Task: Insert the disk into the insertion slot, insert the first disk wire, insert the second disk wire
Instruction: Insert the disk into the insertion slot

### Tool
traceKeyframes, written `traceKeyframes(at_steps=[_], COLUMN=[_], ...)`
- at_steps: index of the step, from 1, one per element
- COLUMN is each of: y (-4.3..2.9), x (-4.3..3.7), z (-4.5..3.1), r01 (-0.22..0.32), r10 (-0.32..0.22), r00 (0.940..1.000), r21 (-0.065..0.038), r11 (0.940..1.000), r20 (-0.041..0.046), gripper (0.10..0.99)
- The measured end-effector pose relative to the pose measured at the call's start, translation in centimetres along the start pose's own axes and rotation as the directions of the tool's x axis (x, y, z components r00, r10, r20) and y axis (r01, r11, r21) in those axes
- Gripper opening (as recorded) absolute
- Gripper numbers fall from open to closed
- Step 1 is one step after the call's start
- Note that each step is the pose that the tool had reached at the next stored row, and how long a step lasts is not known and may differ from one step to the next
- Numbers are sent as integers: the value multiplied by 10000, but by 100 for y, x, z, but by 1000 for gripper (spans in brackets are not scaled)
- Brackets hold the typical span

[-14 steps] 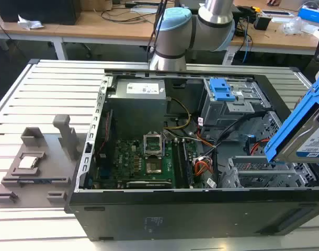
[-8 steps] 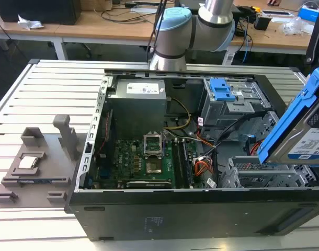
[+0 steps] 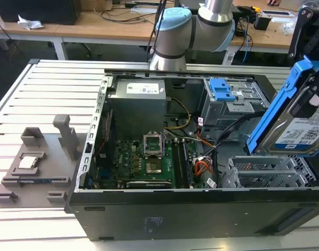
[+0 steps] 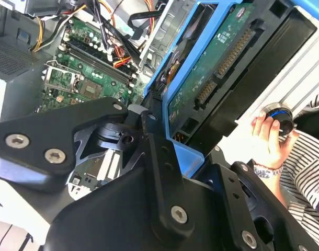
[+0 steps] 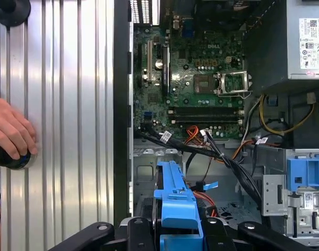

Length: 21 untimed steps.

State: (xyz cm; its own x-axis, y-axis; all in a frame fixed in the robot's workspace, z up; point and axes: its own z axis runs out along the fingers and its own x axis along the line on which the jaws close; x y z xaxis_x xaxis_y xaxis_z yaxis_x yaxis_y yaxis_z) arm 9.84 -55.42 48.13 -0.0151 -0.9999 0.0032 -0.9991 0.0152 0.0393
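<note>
- The pincer (image 5: 178, 235) is clamped on the disk (image 3: 306, 133), which it holds about upright above the insertion slot (image 3: 259, 172).
- The disk is likely stiff, fairly heavy and shock-sensitive; best held by its blue carrier (image 5: 175, 204), never by the exposed circuit board (image 4: 212, 73).

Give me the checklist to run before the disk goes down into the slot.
1. Grip: the hand is shut on the disk by its blue carrier: ok.
2. Position: disk above the insertion slot, none of it inside: ok.
3. Angle: disk about upright, in line with the low slot: ok.
4. Wiring: black and orange cables run close beside the slot; clearance: cannot tell.
5. Bystander: a person holds a black knob on the table, outside the computer case: ok.
</note>
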Motion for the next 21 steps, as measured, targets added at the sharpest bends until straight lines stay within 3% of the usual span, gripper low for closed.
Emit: traceKeyframes(at_steps=[19, 21], y=[-7, -9], x=[-34, -34], z=[198, 245], r01=[22, 23], r10=[-22, -23], r00=[10000, 10000], r21=[0, 0], r11=[10000, 10000], r20=[0, -1], gripper=[369, 369])
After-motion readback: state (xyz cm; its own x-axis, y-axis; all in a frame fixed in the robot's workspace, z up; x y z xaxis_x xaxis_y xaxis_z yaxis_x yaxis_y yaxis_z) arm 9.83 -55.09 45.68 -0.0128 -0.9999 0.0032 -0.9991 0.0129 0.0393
